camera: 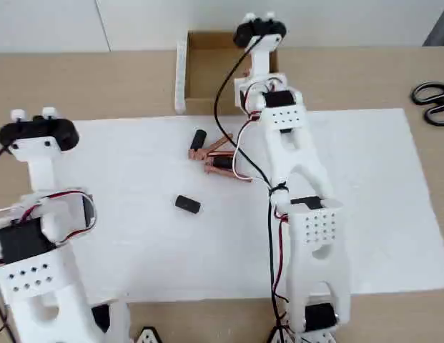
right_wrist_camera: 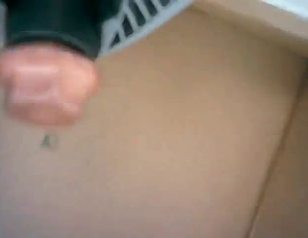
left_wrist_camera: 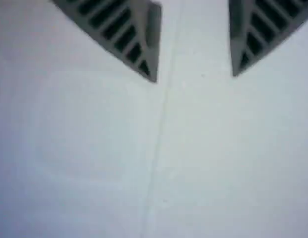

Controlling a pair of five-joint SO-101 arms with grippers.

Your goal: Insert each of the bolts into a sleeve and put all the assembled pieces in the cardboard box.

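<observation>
right gripper [right_wrist_camera: 94, 25] clamps a sleeved bolt [right_wrist_camera: 44, 94] over the cardboard box [camera: 207, 71] at twelve o'clock: it should lower, then release. left gripper [left_wrist_camera: 194, 72] gapes wide.

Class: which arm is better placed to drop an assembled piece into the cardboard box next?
Right. The right gripper holds an assembled piece above the cardboard box; the left gripper hangs open over the white sheet, away from the box.
</observation>
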